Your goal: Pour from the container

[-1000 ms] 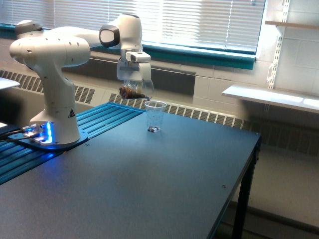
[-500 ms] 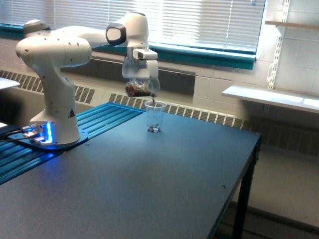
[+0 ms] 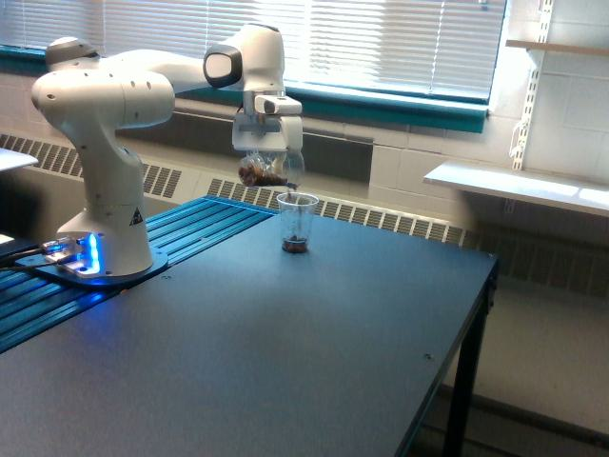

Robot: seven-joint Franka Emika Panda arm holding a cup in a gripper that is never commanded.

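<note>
You have, directly below the gripper, one small clear tapered plastic cup (image 3: 298,224), upright on the dark blue-grey flat tabletop (image 3: 314,362), with dark brown contents at its bottom. Behind the gripper: white slatted window blinds (image 3: 381,43) above a teal window sill (image 3: 400,105). Far off to the gripper's side, at the exterior view's right: white wall-mounted shelves (image 3: 519,186).

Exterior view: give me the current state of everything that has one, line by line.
Tool: shut on the container, held above the cup.
Container: tilted toward the cup, brown contents still inside, spilling over its lip.
Cup: upright on the table, brown material collected at its bottom, mostly unfilled.
Arm base lights: lit blue.
Window blinds: lowered.
</note>
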